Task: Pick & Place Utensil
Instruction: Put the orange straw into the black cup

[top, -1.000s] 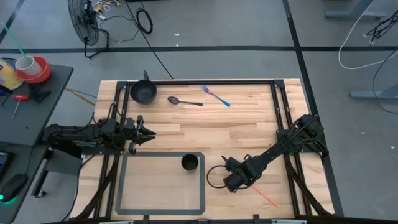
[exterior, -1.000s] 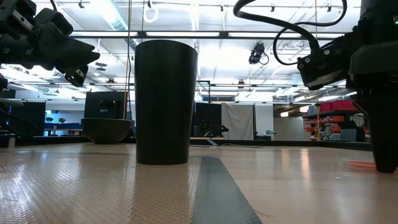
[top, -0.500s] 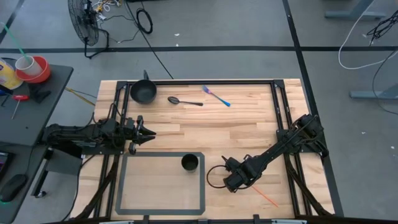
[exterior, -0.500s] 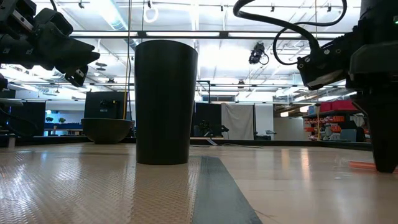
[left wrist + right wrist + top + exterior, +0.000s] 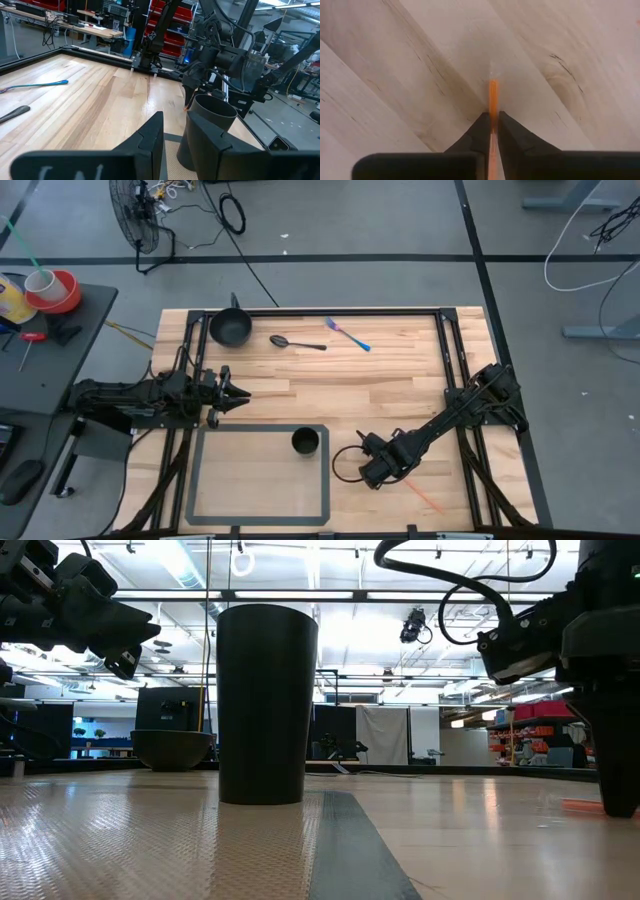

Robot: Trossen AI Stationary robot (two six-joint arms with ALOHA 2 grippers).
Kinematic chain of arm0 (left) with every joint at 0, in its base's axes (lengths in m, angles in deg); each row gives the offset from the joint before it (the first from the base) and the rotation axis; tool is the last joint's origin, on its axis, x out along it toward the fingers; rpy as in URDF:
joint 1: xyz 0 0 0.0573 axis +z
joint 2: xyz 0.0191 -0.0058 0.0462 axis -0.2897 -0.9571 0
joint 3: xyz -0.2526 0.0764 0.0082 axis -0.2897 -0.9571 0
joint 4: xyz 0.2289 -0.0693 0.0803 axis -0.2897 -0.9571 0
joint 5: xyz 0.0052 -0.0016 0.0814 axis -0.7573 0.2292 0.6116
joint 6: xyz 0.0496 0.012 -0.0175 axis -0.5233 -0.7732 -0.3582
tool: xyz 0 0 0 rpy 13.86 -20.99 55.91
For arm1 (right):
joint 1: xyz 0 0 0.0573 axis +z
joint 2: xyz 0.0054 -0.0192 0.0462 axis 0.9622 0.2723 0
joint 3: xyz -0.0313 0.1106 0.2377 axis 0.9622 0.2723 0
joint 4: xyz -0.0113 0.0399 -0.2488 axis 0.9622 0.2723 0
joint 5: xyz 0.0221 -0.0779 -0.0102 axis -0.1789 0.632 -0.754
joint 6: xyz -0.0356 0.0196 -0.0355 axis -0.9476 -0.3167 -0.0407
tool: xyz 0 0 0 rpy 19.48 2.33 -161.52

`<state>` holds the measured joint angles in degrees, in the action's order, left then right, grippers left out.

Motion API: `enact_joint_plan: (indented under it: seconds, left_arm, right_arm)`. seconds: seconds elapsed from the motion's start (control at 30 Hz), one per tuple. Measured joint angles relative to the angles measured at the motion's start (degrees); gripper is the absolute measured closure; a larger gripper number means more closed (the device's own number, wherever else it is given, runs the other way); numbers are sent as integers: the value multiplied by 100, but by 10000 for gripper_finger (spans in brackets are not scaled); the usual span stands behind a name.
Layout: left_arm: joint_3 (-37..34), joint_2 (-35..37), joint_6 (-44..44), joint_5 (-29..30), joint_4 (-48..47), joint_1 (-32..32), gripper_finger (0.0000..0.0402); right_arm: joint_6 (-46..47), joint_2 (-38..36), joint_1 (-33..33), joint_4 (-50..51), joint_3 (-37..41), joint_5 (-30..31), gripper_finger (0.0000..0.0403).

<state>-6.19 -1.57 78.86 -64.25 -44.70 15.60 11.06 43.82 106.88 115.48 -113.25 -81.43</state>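
Observation:
A thin orange utensil lies flat on the wood near the table's front right. My right gripper stands on it with its fingers pointing down and shut on it; the low view shows this gripper reaching the tabletop beside the orange utensil. A black cup stands upright on a grey-framed mat. My left gripper hovers open at the table's left, above the mat's far edge, and touches nothing. My right gripper pinches the orange utensil near one end between its two fingers, coming from above and pointing down. The short free end sticks out just past the fingertips. The utensil lies flat on the table, its remaining length trailing toward the near right corner.
A black bowl sits at the far left corner. A black spoon and a blue and purple fork lie along the far edge. In the left wrist view the cup stands just beyond my left fingers. Bare wood fills the table's middle.

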Motion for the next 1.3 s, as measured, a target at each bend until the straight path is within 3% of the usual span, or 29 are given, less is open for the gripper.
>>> enact_joint_plan:
  seconds: [0.13,0.4,0.53,0.63,0.77,0.9,1.0,1.1,1.2,1.3]
  left_arm:
    - [1,0,0,2,0,0,312]
    - [1,0,0,2,0,0,312]
    - [0,0,-1,1,-2,0,312]
    - [-1,0,0,0,-1,0,312]
    - [1,0,0,2,-2,0,312]
    - [1,0,0,0,-1,0,312]
    - [1,0,0,2,-2,0,312]
    - [-1,0,0,1,-2,0,312]
    - [1,0,0,2,0,0,312]
    - [-1,0,0,2,0,0,312]
  right_arm:
    - [-2,0,0,0,0,2,398]
    - [-171,-317,-4,63,39,173,388]
    - [-421,-1027,-11,51,-63,1032,394]
    - [-795,-1642,-11,-247,-107,2185,396]
    - [-2076,-2354,-11,-1641,-133,3838,396]
    - [-4555,-2559,-15,-4250,-137,4606,396]
    - [-6432,-2450,-37,-6415,-140,4480,396]
    - [-7503,-2279,-173,-7853,-140,3918,396]
    - [-7810,-2125,-412,-8448,-144,3530,396]
    - [-7806,-1904,-693,-8432,-144,3282,396]
